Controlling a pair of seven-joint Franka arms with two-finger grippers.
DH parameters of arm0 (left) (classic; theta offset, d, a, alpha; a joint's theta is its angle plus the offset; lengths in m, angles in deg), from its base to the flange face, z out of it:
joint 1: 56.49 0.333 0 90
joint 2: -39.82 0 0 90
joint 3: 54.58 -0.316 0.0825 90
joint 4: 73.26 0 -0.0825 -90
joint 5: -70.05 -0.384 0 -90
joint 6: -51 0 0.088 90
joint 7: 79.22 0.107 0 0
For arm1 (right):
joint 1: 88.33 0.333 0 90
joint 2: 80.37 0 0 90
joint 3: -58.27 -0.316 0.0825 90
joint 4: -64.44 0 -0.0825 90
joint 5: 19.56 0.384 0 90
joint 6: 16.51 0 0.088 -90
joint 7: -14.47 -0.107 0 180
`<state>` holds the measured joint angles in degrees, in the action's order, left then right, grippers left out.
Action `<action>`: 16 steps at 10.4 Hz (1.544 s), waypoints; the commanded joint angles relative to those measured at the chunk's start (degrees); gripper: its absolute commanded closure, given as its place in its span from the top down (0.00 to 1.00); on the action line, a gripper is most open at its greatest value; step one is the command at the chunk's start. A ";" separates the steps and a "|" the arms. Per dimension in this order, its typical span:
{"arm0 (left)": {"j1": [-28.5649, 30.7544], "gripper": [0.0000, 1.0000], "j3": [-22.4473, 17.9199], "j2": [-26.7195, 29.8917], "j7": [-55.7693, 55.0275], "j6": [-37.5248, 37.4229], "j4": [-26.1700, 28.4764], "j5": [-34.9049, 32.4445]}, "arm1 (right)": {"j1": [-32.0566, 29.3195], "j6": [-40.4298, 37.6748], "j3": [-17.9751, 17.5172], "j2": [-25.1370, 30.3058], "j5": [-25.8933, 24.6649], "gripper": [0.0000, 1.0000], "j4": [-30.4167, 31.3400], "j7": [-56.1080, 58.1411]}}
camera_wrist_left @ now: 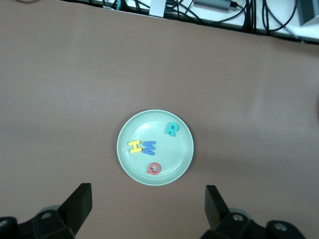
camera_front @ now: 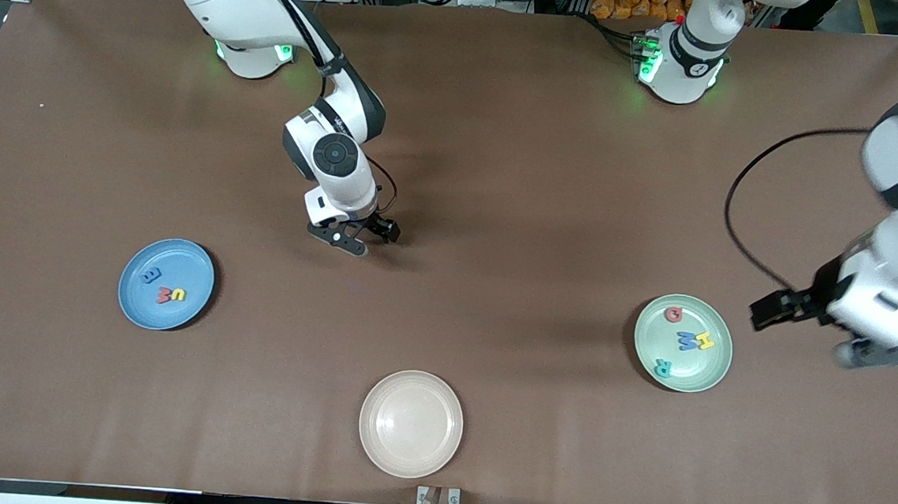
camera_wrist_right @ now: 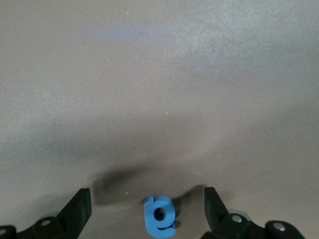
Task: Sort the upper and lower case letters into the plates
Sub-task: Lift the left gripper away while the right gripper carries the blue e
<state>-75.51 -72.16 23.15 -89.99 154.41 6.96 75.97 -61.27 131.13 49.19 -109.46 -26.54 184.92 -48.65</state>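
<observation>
**Last blue letter lined up between the right gripper's open fingers**

Seen in the lower middle of the right wrist view: blue letter, flat on the brown table, midway between the two spread fingers of the right gripper, touching neither. Hidden in the front view beneath that gripper, just above the frame's centre. Long axis at right angles to the closing line, so a squeeze across the narrower width. Judged lower-case, though hard to read from this angle.

Right arm reaching down from the top of the front view, wrist bent, fingers low over the table. Plainly the nearer arm; probably only a short drop and a close needed.

Likely destination: sky blue plate, lower in the front view, toward the right arm's end, with three letters in it.

Left gripper moving quickly through the air just beside the mint green plate, wide open and empty. Four letters in that plate, at the centre of the left wrist view.

Cream plate at the lower middle, bare.
</observation>
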 commanded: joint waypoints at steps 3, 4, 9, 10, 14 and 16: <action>9.68 1.00 8.78 8.92 1.10 -7.24 1.86 -1.70 | 0.27 0.63 -0.15 2.27 -1.20 1.00 2.91 -2.00; 11.62 1.00 10.63 11.03 1.28 -9.70 2.64 -1.61 | 0.19 0.63 -0.15 3.15 -1.28 1.00 3.88 -2.00; 16.46 1.00 14.24 16.94 1.28 -10.95 7.40 -1.61 | 0.19 0.72 -0.15 3.16 -1.28 0.96 3.89 -2.00; 17.69 1.00 15.64 16.67 1.28 -10.95 7.22 -1.70 | 0.27 0.72 -0.15 3.16 -1.28 0.58 3.89 -2.00; 17.97 1.00 15.74 15.88 1.10 -10.87 6.87 -1.61 | 0.27 2.65 -0.15 3.07 -1.28 0.00 4.50 -2.18; 17.88 1.00 15.74 15.79 1.10 -10.86 6.87 -1.70 | 0.27 2.66 -0.15 3.07 -1.37 0.00 4.50 -2.09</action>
<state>-58.60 -57.53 38.63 -89.91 143.25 13.59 75.65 -61.14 133.15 48.94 -107.85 -26.59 187.34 -49.15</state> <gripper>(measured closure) 0.000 0.727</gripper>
